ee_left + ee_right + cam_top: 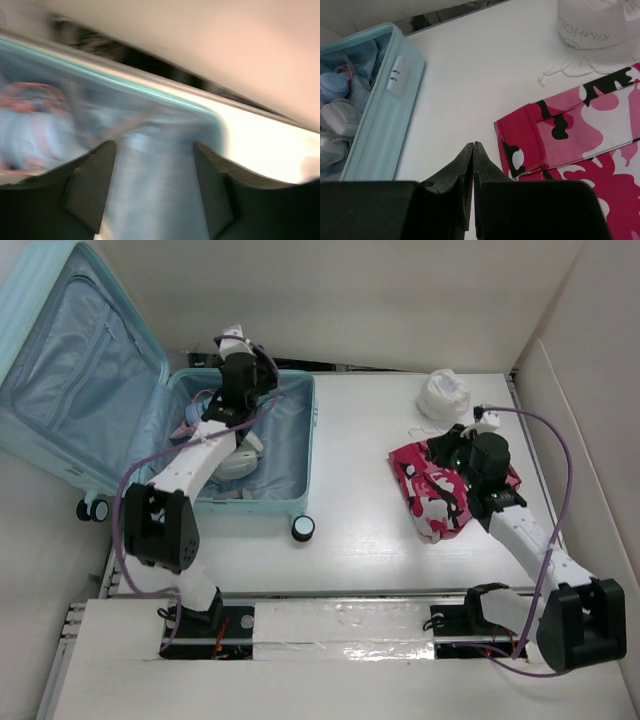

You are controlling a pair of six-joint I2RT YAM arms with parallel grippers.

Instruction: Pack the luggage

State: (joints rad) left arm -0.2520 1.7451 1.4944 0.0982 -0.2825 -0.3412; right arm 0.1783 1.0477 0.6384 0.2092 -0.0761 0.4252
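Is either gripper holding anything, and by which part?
Nothing is held. The right gripper is shut empty near the pink camouflage cloth; the left gripper stands open over the pale aqua hard-shell suitcase.

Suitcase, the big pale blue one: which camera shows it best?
The top external view: the luggage lies open with lid and base both in frame, the left arm covering part of the base. The left wrist view gives only a blurred stretch of rim and lining. The right wrist view catches one outer wall and some contents.
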